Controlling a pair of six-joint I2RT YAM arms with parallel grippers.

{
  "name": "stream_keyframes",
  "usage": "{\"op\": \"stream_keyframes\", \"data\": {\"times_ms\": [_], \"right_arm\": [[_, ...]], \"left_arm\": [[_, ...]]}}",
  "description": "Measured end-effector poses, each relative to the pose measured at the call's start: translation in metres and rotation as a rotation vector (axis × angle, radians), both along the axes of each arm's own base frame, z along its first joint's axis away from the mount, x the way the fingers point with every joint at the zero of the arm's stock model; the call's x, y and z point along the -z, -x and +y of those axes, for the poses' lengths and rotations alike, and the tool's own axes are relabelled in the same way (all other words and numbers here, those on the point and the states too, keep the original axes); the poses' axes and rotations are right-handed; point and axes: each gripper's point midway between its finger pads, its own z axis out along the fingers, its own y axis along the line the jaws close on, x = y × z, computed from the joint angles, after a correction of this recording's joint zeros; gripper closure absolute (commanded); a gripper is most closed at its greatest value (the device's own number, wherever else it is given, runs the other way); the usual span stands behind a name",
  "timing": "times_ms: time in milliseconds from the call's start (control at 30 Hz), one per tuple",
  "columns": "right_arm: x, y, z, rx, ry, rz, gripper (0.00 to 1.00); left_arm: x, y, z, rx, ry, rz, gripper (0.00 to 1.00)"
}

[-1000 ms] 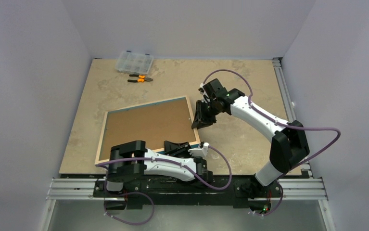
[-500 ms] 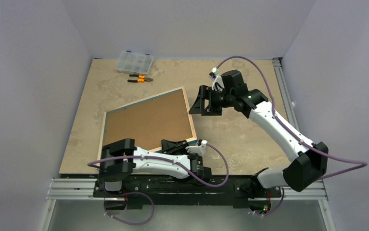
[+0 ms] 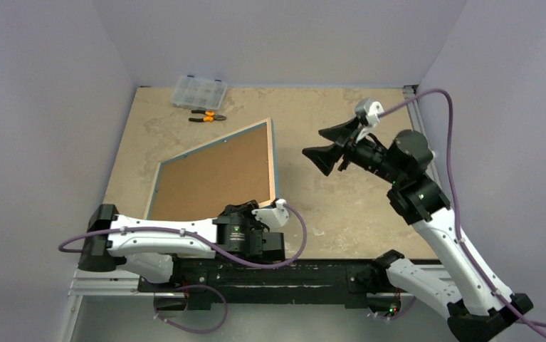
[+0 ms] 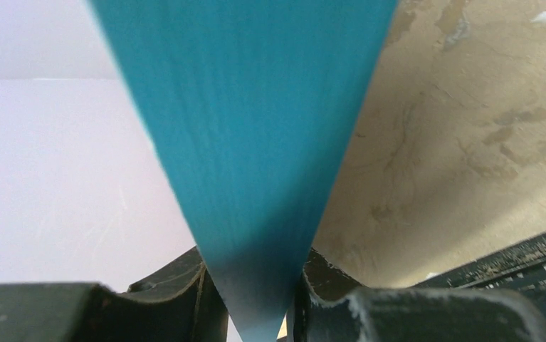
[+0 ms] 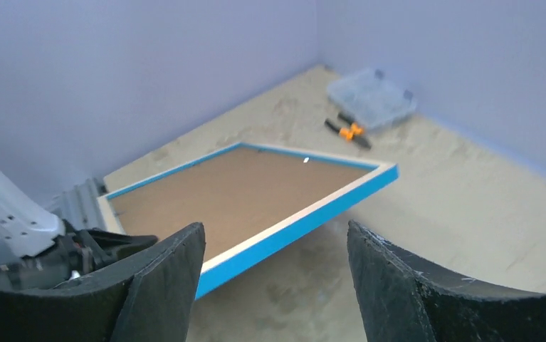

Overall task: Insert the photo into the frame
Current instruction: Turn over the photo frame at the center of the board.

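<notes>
Frame (image 3: 273,164) corner pinched in left claw (image 4: 254,292); right claw (image 3: 314,142) gapes well apart.

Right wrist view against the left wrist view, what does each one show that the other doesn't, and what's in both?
Only the right wrist: the brown cardboard backing board, the clear plastic organiser box, the orange-handled pliers and the open right gripper. Only the left wrist: the pinch itself, the left gripper shut on the thin rectangular blue picture frame. Both: that frame and the beige table.
</notes>
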Motion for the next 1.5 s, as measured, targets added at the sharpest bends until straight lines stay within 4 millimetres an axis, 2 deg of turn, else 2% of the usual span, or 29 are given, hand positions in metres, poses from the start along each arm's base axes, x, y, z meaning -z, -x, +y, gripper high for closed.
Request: {"op": "stream_keyframes", "data": {"times_ms": [133, 233, 300, 433, 567, 633, 767, 933, 1067, 1233, 1333, 1500], "right_arm": [[-0.017, 0.016, -0.008, -0.033, 0.005, -0.285, 0.26], [-0.017, 0.033, -0.002, -0.152, 0.067, -0.49, 0.32], [-0.009, 0.047, 0.007, -0.276, 0.128, -0.617, 0.33], [0.014, 0.07, 0.023, -0.473, 0.219, -0.812, 0.24], [0.043, 0.1, 0.046, -0.64, 0.244, -0.967, 0.22], [0.051, 0.108, 0.056, -0.692, 0.252, -1.022, 0.22], [0.069, 0.108, 0.08, -0.764, 0.286, -1.105, 0.23], [0.09, 0.095, 0.11, -0.812, 0.347, -1.161, 0.24], [0.097, 0.084, 0.128, -0.804, 0.375, -1.201, 0.26], [0.094, 0.072, 0.142, -0.759, 0.387, -1.253, 0.27], [0.093, 0.067, 0.15, -0.744, 0.382, -1.274, 0.35], [0.092, 0.071, 0.165, -0.765, 0.363, -1.299, 0.67]], "left_arm": [[-0.01, 0.003, 0.014, 0.037, 0.068, 0.028, 1.0], [-0.016, 0.005, 0.027, 0.068, 0.122, 0.045, 1.0], [-0.02, 0.005, 0.034, 0.081, 0.156, 0.046, 1.0], [-0.027, 0.005, 0.048, 0.093, 0.226, 0.038, 1.0], [-0.032, 0.006, 0.054, 0.097, 0.27, 0.037, 1.0], [-0.033, 0.007, 0.055, 0.099, 0.283, 0.041, 1.0], [-0.034, 0.008, 0.056, 0.107, 0.297, 0.052, 1.0], [-0.032, 0.011, 0.056, 0.117, 0.298, 0.073, 1.0], [-0.03, 0.012, 0.056, 0.126, 0.294, 0.087, 1.0], [-0.029, 0.014, 0.054, 0.131, 0.296, 0.1, 1.0], [-0.028, 0.015, 0.054, 0.134, 0.296, 0.105, 1.0], [-0.027, 0.016, 0.053, 0.138, 0.299, 0.116, 1.0]]}}
